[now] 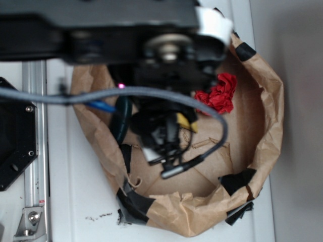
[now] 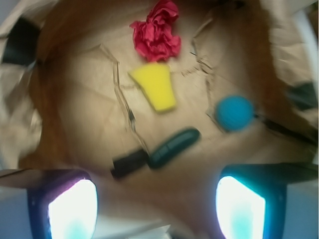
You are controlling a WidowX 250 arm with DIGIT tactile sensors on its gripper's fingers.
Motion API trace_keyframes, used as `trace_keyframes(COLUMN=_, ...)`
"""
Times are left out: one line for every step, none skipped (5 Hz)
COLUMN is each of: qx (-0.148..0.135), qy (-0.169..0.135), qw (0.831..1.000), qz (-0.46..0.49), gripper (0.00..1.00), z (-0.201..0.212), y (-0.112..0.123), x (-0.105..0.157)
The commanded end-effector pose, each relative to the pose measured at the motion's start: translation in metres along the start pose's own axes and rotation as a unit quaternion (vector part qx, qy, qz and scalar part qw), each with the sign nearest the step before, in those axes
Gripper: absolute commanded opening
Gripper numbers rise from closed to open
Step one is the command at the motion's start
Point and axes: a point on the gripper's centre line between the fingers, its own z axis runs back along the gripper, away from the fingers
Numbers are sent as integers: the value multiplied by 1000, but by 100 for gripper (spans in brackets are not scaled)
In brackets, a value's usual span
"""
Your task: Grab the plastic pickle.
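The plastic pickle (image 2: 173, 147) is a dark green glossy oblong lying slantwise on the brown paper floor of the bag (image 2: 75, 114). It shows in the wrist view just above the space between my fingers, with a black strip of tape (image 2: 128, 163) touching its lower left end. My gripper (image 2: 157, 209) hangs above it, open wide, and nothing is between the fingers (image 2: 72, 211). In the exterior view the arm and gripper (image 1: 164, 154) cover most of the bag's inside. A dark green curved shape that looks like the pickle (image 1: 121, 118) peeks out to the arm's left.
A yellow sponge (image 2: 155, 87) lies just beyond the pickle, with crumpled red paper (image 2: 157, 32) behind it and a teal-blue ball (image 2: 234, 113) to the right. The bag's crumpled paper walls (image 1: 265, 116), patched with black tape, ring everything. A grey cable (image 1: 151, 93) loops over the bag.
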Motion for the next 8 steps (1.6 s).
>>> trace_keyframes(qx=8, qy=83, qw=988, qz=127, gripper=100, z=-56, y=17, x=4)
trace_keyframes(qx=30, qy=89, qw=986, qz=135, gripper=100, z=-80, y=33, x=-6)
trace_keyframes(qx=49, qy=97, qw=985, qz=130, gripper=100, z=-98, y=46, x=-14)
trace_keyframes(qx=57, qy=96, qw=985, qz=129, gripper=100, z=-109, y=60, x=-27)
trace_keyframes(qx=54, qy=83, qw=988, qz=120, gripper=100, z=-111, y=58, x=-30)
trace_keyframes(qx=40, qy=51, qw=988, qz=143, gripper=100, z=-117, y=49, x=-31)
trace_keyframes(qx=25, qy=6, qw=985, qz=169, gripper=100, z=-127, y=43, x=-26)
trace_keyframes(qx=12, qy=-35, qw=991, qz=126, gripper=100, z=-143, y=30, x=-16)
